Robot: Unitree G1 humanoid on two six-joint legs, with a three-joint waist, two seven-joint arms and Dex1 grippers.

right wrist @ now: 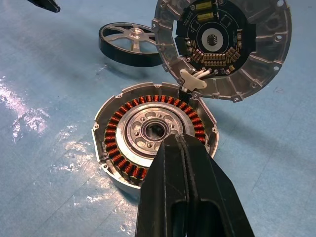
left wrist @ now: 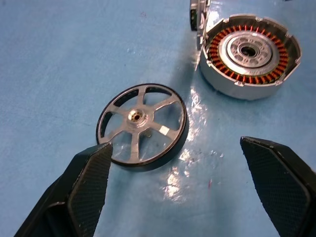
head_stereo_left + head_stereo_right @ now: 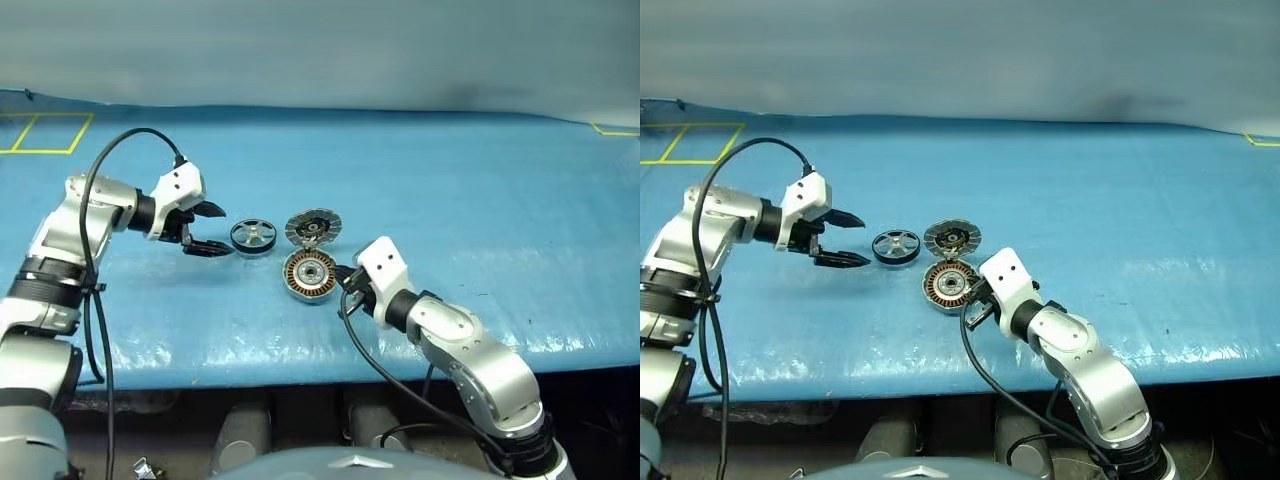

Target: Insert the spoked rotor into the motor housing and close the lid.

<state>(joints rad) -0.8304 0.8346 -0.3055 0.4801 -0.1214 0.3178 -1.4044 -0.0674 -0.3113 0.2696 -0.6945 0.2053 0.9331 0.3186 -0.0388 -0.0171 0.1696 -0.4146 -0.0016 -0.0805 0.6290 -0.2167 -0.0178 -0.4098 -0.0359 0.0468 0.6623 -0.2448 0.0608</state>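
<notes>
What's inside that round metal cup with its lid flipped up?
The motor housing holds a ring of copper windings around a silver centre with a bearing hole. The shut right gripper covers its near part.

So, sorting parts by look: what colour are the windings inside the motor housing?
Copper-orange, ringing a silver centre in the motor housing; clearest in the right wrist view.

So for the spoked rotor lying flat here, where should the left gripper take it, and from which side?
Across the black outer ring of the spoked rotor, coming down from above. It lies flat on the blue table, apart from the motor housing, so probably only the rim offers opposing faces. The open left gripper hovers beside it.
</notes>
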